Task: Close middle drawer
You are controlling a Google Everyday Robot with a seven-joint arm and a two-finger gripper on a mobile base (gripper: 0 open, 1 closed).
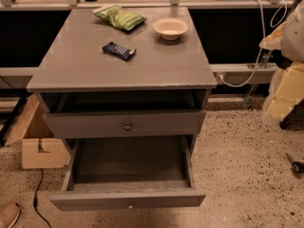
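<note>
The middle drawer (128, 199) is pulled far out of the grey cabinet (123, 75). Its wide low front panel has a tiny pale knob (130, 205), and its inside is empty. Above it, the taller-fronted top drawer (124, 124) with a dark knob (127, 126) stands slightly out from the cabinet. The lowest drawer is hidden under the open one. My gripper is in view. Its pale, yellowish fingers show at the right edge, well to the right of the cabinet.
On the cabinet top lie a green snack bag (119, 17), a white bowl (170, 27) and a dark blue bar (119, 51). A cardboard box (40, 148) stands on the floor to the left. A cable (247, 77) hangs at the right. A shoe (8, 215) is at the bottom left.
</note>
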